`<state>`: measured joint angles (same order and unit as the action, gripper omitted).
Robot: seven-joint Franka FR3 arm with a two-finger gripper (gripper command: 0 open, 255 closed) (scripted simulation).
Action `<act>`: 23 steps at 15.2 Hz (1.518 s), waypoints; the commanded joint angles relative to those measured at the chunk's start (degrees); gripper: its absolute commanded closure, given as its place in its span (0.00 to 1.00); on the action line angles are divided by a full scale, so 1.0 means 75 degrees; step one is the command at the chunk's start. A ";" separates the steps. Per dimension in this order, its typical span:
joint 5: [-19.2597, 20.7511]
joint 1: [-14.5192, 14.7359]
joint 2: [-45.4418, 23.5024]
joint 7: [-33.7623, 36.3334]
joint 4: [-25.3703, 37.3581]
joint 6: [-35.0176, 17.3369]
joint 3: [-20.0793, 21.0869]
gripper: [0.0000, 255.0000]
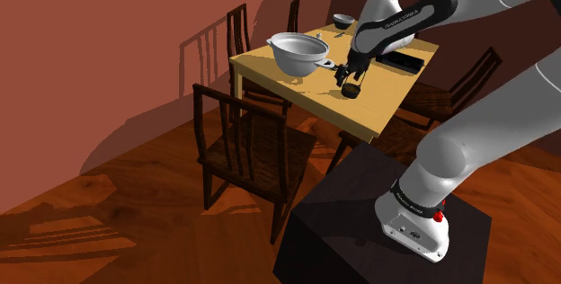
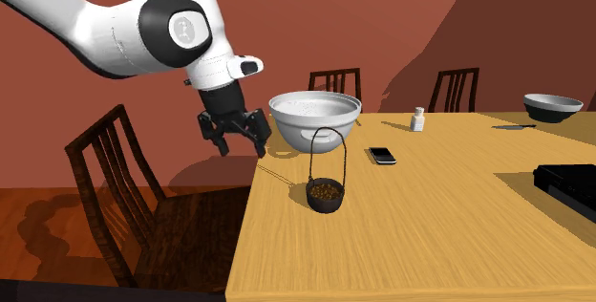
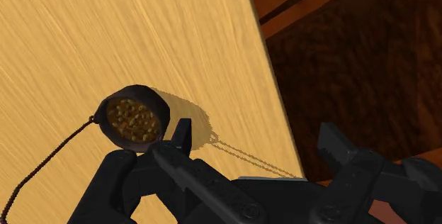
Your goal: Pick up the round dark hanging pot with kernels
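Observation:
The small round dark pot (image 2: 325,196) stands upright on the wooden table (image 2: 449,243), full of brown kernels, its thin wire handle arching up in front of a white bowl. In the wrist view the pot (image 3: 133,121) lies just outside one finger (image 3: 183,136), not between the two. My black gripper (image 2: 234,138) hangs open and empty, above and just off the table's edge at the second exterior view's left, apart from the pot. The shoulder view has the gripper (image 1: 345,78) right above the pot (image 1: 351,92).
A large white bowl (image 2: 315,117) stands just behind the pot. A black phone (image 2: 382,155), a small white bottle (image 2: 417,118), a dark bowl (image 2: 552,107) and a black box (image 2: 570,187) sit farther along the table. Dark wooden chairs (image 2: 110,190) surround it.

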<state>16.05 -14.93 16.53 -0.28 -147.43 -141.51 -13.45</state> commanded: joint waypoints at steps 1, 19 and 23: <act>0.0043 -0.0125 -0.0501 0.0014 0.0193 -0.0586 -0.0169 0.00; -0.1097 -0.0750 -0.3749 -0.0547 0.1459 -0.3744 -0.0627 0.00; -0.1090 -0.0747 -0.3749 -0.0538 0.1452 -0.3750 -0.0630 1.00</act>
<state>7.88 -20.53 -11.54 -4.31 -136.53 -169.57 -18.18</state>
